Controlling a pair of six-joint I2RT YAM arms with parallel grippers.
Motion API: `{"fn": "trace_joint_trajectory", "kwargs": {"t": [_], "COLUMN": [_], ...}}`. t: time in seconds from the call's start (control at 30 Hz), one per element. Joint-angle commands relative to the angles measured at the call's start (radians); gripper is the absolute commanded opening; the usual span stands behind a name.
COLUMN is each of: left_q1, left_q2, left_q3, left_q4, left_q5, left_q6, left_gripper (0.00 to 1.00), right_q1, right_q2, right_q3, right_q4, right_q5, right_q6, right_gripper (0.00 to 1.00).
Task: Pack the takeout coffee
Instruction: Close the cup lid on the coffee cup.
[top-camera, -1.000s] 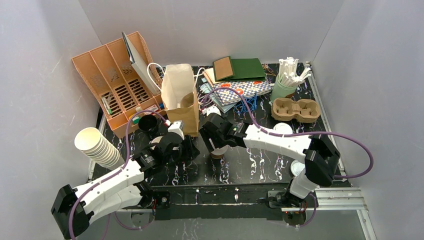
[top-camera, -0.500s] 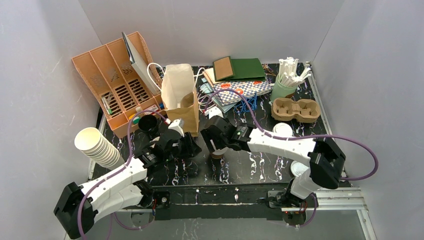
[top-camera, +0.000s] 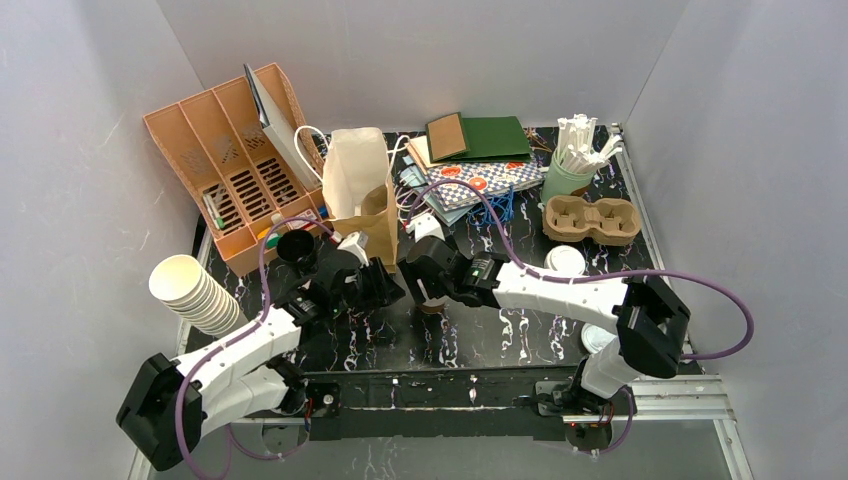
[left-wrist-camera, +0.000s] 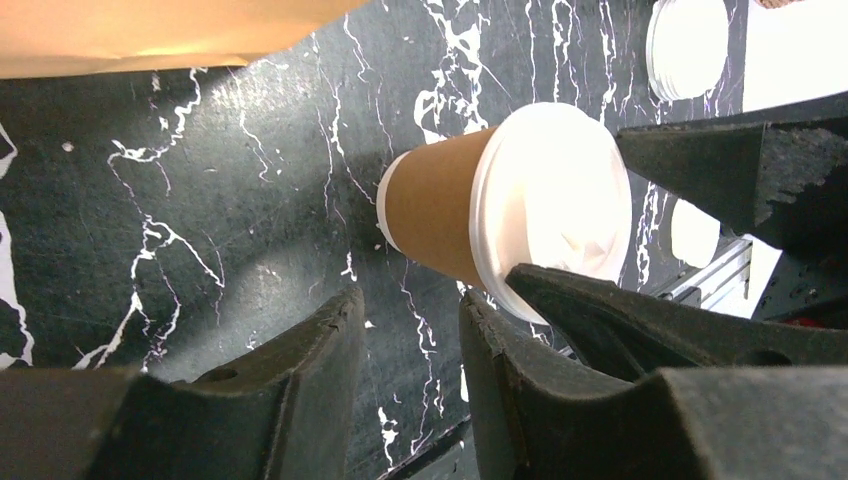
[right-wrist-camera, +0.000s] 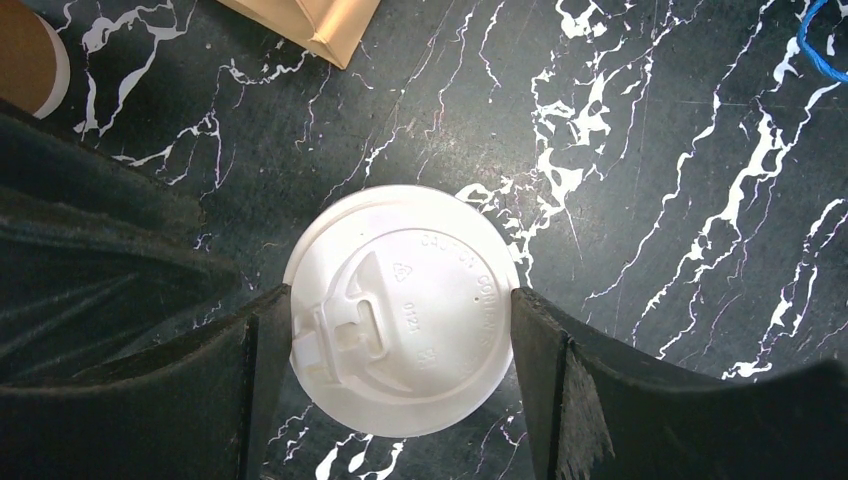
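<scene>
Count: one tan-brown paper cup with a white round plastic lid (left-wrist-camera: 440, 215), and a second tan-brown paper cup by the left gripper; one black cup (top-camera: 297, 247); one tilted stack of cream cups (top-camera: 190, 290); one brown paper bag (top-camera: 375, 225); one orange slotted organiser (top-camera: 215, 150); one cardboard two-cup carrier (top-camera: 590, 220); one green cup of white sticks (top-camera: 565, 178). Loose white lids sit in two spots: short stack of lids (top-camera: 565, 259), and another lid (top-camera: 597, 338) near the right arm's base.

Surface: black marble-look table (top-camera: 500, 325), white veins. Plain white walls (top-camera: 420, 50) on three sides.

The paper cup at the right gripper: upright on the table, mid-field, just in front of the brown paper bag. Wall plain tan, white rim at the base. Lid has a moulded sip tab and embossed text too small to read.

Right gripper (right-wrist-camera: 400, 320): fingers against the lid on both sides, clamped on the paper cup. Left gripper (left-wrist-camera: 410, 330): just beside the paper cup, jaws nearly together with a narrow gap, nothing in it.
</scene>
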Motion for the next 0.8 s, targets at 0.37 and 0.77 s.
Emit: {"fn": "trace_joint_trajectory", "kwargs": {"t": [0.37,0.77], "left_q1": [0.041,0.041], "left_q2": [-0.034,-0.029], "left_q3": [0.113,0.164], "left_q4": [-0.104,-0.159], "left_q5": [-0.015,0.007], "left_q6": [0.086,0.178], "left_gripper": [0.38,0.43], "right_q1": [0.006,0.006], "right_q2": [-0.023,-0.078], "right_q3": [0.068,0.124], "right_q4": [-0.200,-0.209], "right_q5": [-0.044,-0.049], "right_q6": [-0.090,-0.064], "right_gripper": [0.98,0.98]}}
